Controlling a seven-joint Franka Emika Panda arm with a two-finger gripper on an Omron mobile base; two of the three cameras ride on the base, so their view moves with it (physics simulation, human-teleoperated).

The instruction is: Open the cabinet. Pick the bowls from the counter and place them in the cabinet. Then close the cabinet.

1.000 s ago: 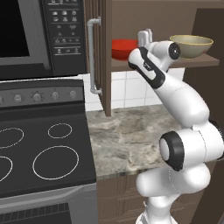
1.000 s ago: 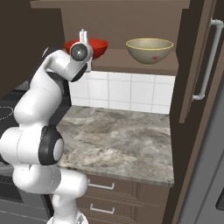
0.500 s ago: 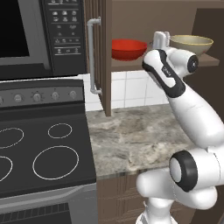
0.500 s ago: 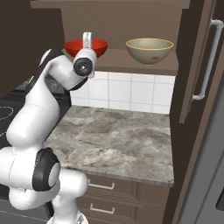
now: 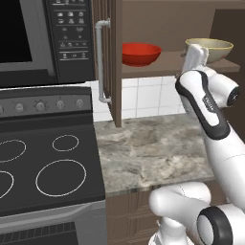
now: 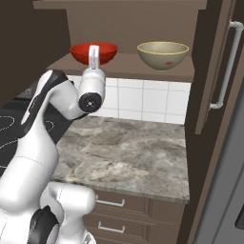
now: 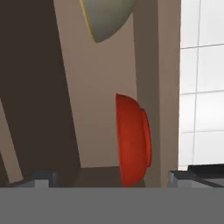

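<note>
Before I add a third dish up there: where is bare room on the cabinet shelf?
Bare shelf lies between the red bowl and the beige bowl, the arm's hand in front of the red one. The counter below, between stovetop and right door, is bare too.

My views are rendered, evenly and moderately lit, with no visible lamp. The cabinet (image 6: 128,28) interior at upper centre of the right base view is dimmer. The red bowl (image 5: 140,53) shows a soft gloss highlight. Edges are slightly soft; the hand view is coarser. No motion blur or edge distortion is apparent to me.
</note>
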